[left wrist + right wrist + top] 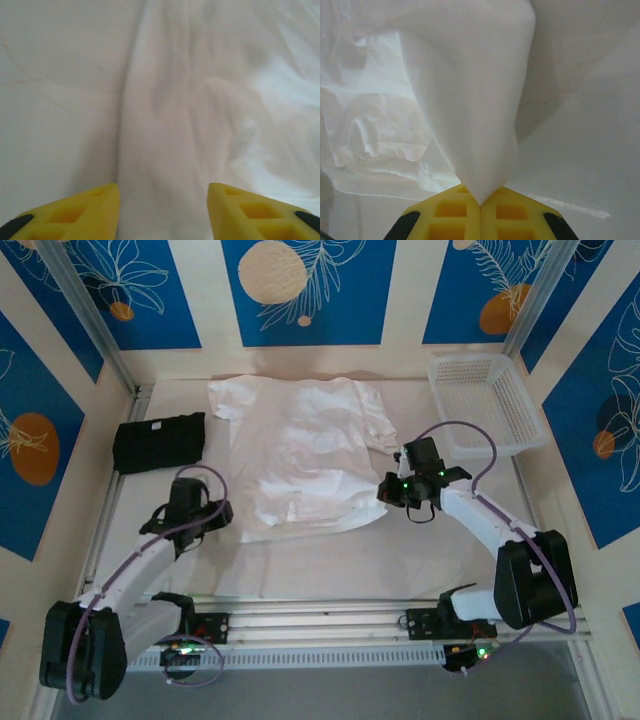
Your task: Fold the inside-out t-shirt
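Your right gripper (480, 204): yellow fingers pressed together, pinching a soft cone of the inside-out t-shirt (470, 100) | your left gripper (162, 192): fingers apart, thin wrinkled white cloth between them | beyond: pale table (330, 562), blue patterned walls (130, 290).

Bright, even overhead light fills the top view, slightly soft, with only faint shadows on the table (330, 560). Close to the lens, the yellow fingers (85, 212) of the left gripper (162, 200) blur. Ahead of the right gripper (481, 202), the t-shirt (475, 100) glows near-overexposed, its folds shaded grey.
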{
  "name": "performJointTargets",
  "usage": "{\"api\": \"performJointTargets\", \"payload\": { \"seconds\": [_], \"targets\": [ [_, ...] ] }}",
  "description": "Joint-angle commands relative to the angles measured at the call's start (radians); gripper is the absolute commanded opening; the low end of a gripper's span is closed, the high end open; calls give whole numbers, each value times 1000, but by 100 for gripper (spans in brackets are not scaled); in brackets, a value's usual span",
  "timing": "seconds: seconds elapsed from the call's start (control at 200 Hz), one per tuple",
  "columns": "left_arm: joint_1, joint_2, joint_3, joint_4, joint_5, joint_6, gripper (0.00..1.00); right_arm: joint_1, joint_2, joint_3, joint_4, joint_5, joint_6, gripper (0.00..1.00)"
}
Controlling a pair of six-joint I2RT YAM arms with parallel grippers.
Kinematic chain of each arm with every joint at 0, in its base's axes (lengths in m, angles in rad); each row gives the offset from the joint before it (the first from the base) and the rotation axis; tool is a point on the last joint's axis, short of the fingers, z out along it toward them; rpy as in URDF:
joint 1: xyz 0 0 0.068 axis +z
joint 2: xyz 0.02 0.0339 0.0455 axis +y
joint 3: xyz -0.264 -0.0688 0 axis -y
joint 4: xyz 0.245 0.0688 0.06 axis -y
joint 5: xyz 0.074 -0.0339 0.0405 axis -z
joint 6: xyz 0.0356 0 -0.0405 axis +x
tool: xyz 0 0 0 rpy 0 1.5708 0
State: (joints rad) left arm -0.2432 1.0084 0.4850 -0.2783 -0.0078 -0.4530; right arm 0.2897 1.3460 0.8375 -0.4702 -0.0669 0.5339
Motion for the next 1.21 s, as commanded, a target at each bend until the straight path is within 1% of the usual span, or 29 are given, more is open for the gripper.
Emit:
{"api": "performJointTargets", "payload": {
  "seconds": [0.0, 0.06, 0.135, 0.245, 0.345, 0.435, 0.52, 0.65, 0.725, 0.84, 0.905, 0.995, 1.095, 1.175, 1.2],
  "targets": [
    [-113, -18, 21, -21, -91, 60, 53, -2, 20, -12, 10, -47, -15, 4],
    [-163, 1, 25, -2, -123, 83, 54, -3, 27, -11, 11, -44, -19, 4],
    [-199, 56, 35, 24, -119, 109, 54, -4, 34, -12, 14, -42, -23, 4],
    [-232, 164, 69, 33, -93, 122, 52, -3, 41, -11, 17, -48, -23, 5],
    [-242, 252, 89, 27, -97, 113, 48, -3, 42, -15, 16, -48, -24, 5],
    [-242, 297, 93, 26, -136, 92, 38, -3, 41, -23, 19, -47, -25, 5],
    [-240, 316, 91, 36, -152, 83, 27, -4, 40, -24, 15, -46, -29, 5],
    [-238, 311, 90, 43, -155, 72, 7, -13, 27, -22, 0, -35, -39, 5],
    [-239, 288, 92, 29, -161, 68, 0, -23, 11, -19, -10, -24, -46, 5],
    [-238, 184, 79, -17, -199, 33, 0, -36, -10, -7, -48, 17, -61, 5],
    [-237, 99, 63, -53, -256, 1, 0, -40, -18, -4, -61, 34, -67, 5],
    [-228, -16, 28, -86, -335, -30, 0, -40, -19, -10, -49, 15, -66, 5],
    [-218, -90, 9, -109, -377, -49, 0, -33, -9, -13, -31, -9, -64, 5],
    [-217, -98, 16, -130, -386, -47, 8, -32, -2, -13, -30, -14, -69, 6],
    [-217, -94, 20, -135, -385, -43, 12, -31, 0, -13, -30, -14, -71, 5]
  ]
}}
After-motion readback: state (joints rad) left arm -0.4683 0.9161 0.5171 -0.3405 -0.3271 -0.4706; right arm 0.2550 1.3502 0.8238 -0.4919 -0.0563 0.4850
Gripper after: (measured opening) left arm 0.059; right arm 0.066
